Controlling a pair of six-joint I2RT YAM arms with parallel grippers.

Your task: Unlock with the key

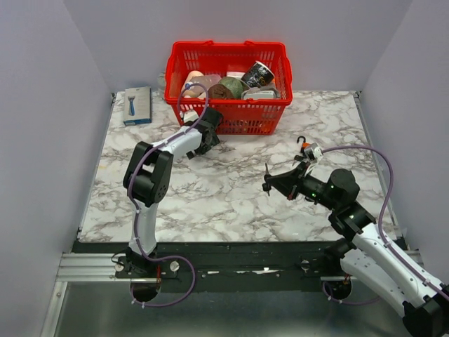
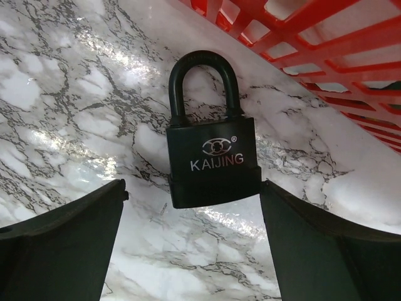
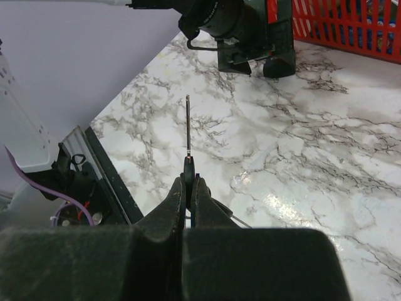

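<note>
Black padlock point(image 2: 213, 160) reads KAIJING; right pincer point(image 3: 188, 185) grips key point(image 3: 187, 128).

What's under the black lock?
Just the marble table: the lock lies flat on it. Its underside and the bit of table beneath it are covered.

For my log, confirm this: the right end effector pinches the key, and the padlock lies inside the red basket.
The left wrist view shows the padlock on the marble table beside the red basket, not inside. The right end effector does pinch the key.
</note>
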